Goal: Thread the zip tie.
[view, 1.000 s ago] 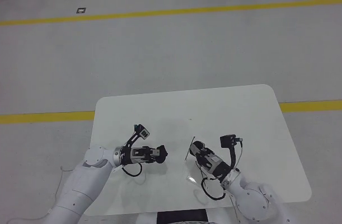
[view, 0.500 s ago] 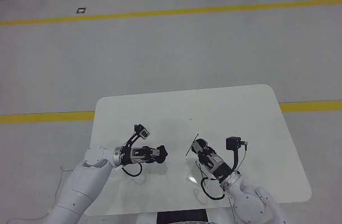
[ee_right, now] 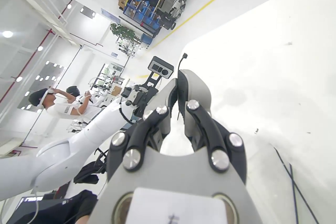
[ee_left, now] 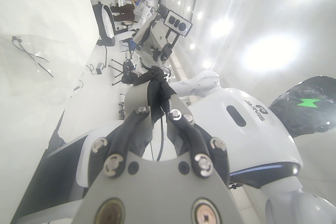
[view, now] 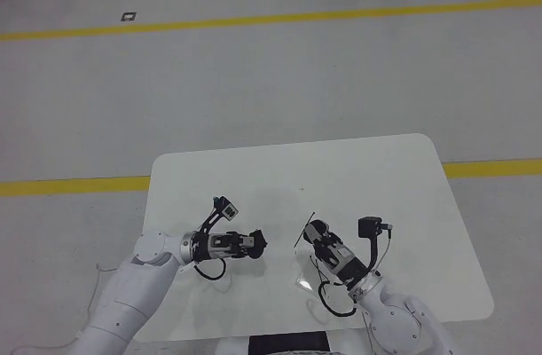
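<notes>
white tabletop (view: pixel 386 177) carries both arms. right fingers (ee_right: pixel 194 86) pinch the zip tie (ee_right: pixel 180 64), its head poking out beyond them; left fingers (ee_left: pixel 136 96) sit closed to the left. the tie looks light, springy and slick, probably best gripped near the tail.

A thin black zip tie (ee_right: pixel 180 64) with a small square head at one end is pinched between the closed fingers of the right pincer (ee_right: pixel 177 80). The head end sticks out past the fingertips, bending slightly, and the strap runs crosswise between the fingers and out the other side. From above, the tie (view: pixel 311 217) reads as a short slanted dark line over the white bench (view: pixel 386 177), near its front middle. It makes no loop.
</notes>
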`<state>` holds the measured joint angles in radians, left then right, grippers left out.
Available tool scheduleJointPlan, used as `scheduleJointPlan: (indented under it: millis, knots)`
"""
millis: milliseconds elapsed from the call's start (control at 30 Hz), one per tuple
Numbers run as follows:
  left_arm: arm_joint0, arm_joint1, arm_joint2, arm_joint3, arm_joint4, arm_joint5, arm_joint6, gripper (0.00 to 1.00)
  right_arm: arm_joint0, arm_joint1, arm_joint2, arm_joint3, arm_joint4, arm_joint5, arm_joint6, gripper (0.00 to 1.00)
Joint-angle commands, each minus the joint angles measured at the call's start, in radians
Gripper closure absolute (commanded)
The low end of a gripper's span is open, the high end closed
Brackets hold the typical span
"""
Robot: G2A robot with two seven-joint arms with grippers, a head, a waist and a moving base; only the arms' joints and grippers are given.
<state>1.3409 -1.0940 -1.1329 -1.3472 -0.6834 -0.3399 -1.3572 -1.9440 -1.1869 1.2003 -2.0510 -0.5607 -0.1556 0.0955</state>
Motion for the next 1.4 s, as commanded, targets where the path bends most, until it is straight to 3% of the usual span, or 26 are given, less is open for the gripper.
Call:
scheduleJointPlan:
  millis: [0,267,533,833,1100,1200,1367]
  knots:
    - [0.004,0.001,-0.009,-0.021,0.019,0.0,0.003,1.0,0.0,0.0,0.0,0.0,0.0,0.0,0.0,1.0]
    - [0.042,0.0,-0.123,-0.096,0.159,0.0,-0.005,1.0,0.0,0.0,0.0,0.0,0.0,0.0,0.0,1.0]
    - [0.06,-0.029,-0.202,-0.141,0.261,0.0,-0.032,1.0,0.0,0.0,0.0,0.0,0.0,0.0,0.0,1.0]
    - [0.02,-0.071,-0.186,-0.129,0.328,0.0,-0.033,1.0,0.0,0.0,0.0,0.0,0.0,0.0,0.0,1.0]
    - [0.002,-0.102,-0.172,-0.1,0.323,0.0,-0.033,1.0,0.0,0.0,0.0,0.0,0.0,0.0,0.0,1.0]
    - [0.002,-0.102,-0.172,-0.1,0.323,0.0,-0.033,1.0,0.006,-0.001,-0.006,-0.007,-0.012,-0.012,-0.014,1.0]
    - [0.002,-0.102,-0.172,-0.1,0.323,0.0,-0.033,1.0,-0.001,-0.004,-0.05,-0.011,-0.072,-0.085,-0.109,1.0]
